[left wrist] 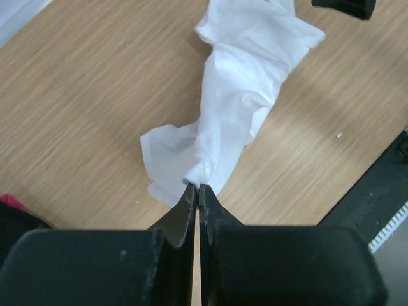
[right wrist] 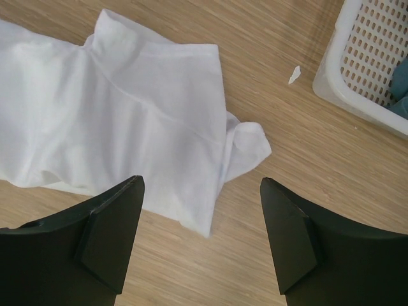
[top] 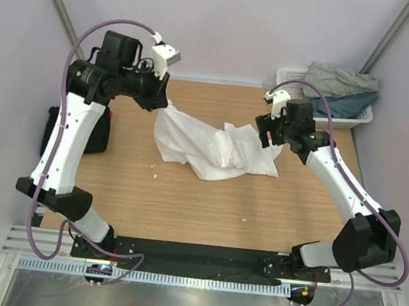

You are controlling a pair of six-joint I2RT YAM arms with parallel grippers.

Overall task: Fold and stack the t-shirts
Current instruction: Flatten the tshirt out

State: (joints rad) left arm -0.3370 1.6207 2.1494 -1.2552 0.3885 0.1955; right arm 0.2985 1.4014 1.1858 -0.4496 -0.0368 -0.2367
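A crumpled white t-shirt (top: 216, 148) lies across the middle of the wooden table. My left gripper (top: 168, 105) is shut on its left end and holds a pinch of cloth lifted off the table. In the left wrist view the fingertips (left wrist: 197, 186) clamp a small fold of the white t-shirt (left wrist: 239, 95). My right gripper (top: 268, 136) hovers open over the shirt's right end. In the right wrist view the right gripper (right wrist: 201, 180) has its jaws wide apart above the edge of the white t-shirt (right wrist: 127, 115), touching nothing.
A white lattice basket (top: 293, 77) at the back right holds a grey-green t-shirt (top: 342, 80) and a teal one (top: 352, 105); its wall (right wrist: 366, 70) is close to the right gripper. A black t-shirt (top: 50, 128) lies at the left table edge, partly behind my left arm.
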